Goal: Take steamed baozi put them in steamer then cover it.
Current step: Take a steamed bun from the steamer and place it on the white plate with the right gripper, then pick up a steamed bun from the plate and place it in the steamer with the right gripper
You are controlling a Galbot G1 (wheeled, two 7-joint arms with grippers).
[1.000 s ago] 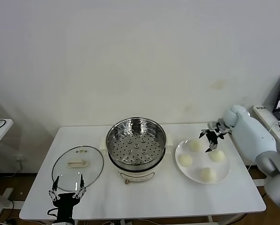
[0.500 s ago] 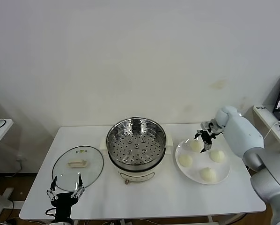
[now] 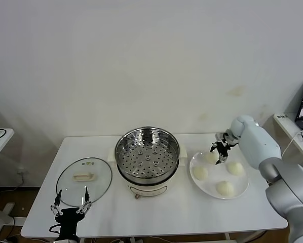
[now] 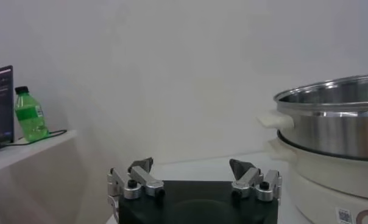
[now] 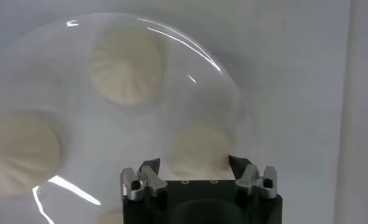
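At right of centre in the head view, our right gripper [image 3: 218,151] straddles the far bun [image 3: 211,157] on the plate [image 3: 240,184], jaws parted, not yet clenched. Our left gripper [image 3: 69,208] waits released at lower left, near the lid [image 3: 84,176].

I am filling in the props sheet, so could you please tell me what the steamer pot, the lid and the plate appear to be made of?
Steamer: polished steel pot by its mirror-like shine, with a perforated tray inside, on a matte white base, probably plastic.
Lid: clear glass, since the table shows through it, with a thin metal rim and a cream handle, likely plastic.
Plate: glossy white, ceramic or melamine; highlights streak its surface in the right wrist view.
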